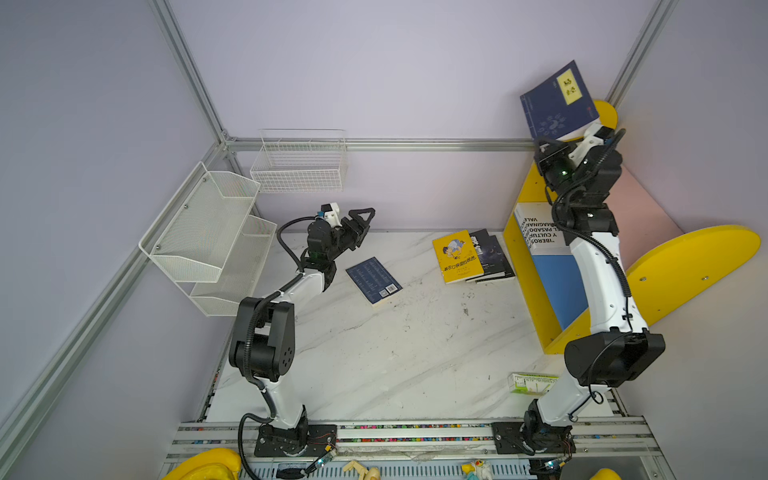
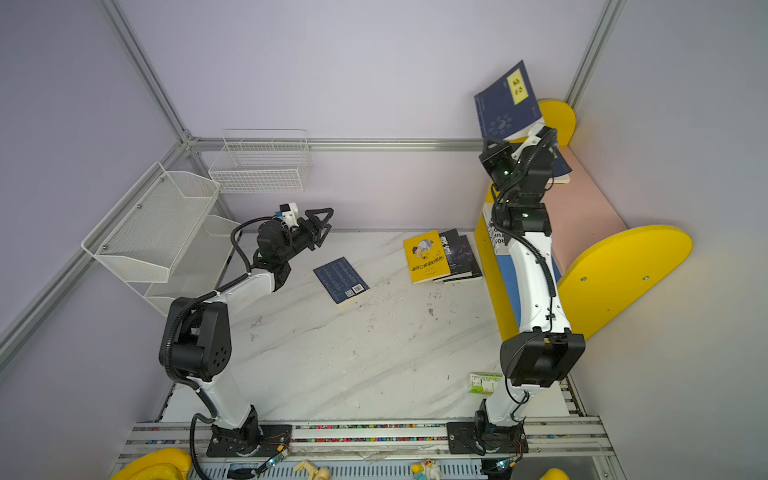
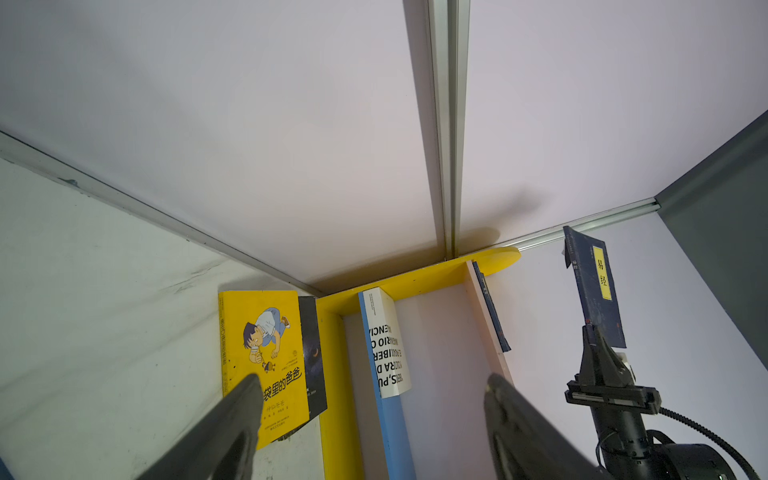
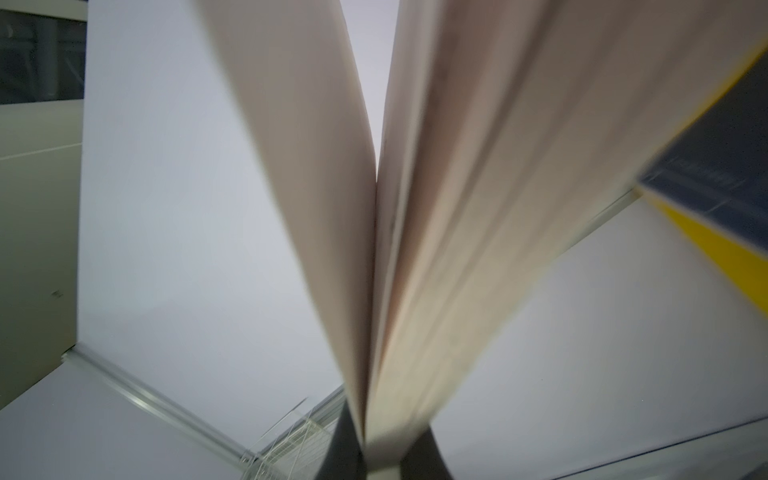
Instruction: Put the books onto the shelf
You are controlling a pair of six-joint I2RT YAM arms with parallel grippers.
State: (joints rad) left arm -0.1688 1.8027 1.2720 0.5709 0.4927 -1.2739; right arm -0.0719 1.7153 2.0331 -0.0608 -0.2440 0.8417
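My right gripper (image 1: 584, 137) is shut on a navy book with a yellow label (image 1: 557, 102), holding it upright high over the shelf (image 1: 698, 257); its pages (image 4: 436, 208) fan out between the fingers. A white book (image 1: 540, 228) lies flat on the blue lower board. A second navy book (image 2: 563, 166) lies on the pink board. On the table a yellow book (image 1: 457, 257) rests on dark books (image 1: 496, 255), and a navy book (image 1: 374, 280) lies back cover up. My left gripper (image 1: 365, 220) hovers open and empty just left of that book, its fingers (image 3: 241, 407) wide apart.
A white mesh tiered rack (image 1: 208, 237) and a white wire basket (image 1: 299, 162) hang on the left and back walls. A small green-and-white box (image 1: 532, 381) lies near the right arm's base. Yellow items sit below the front rail (image 1: 415, 432).
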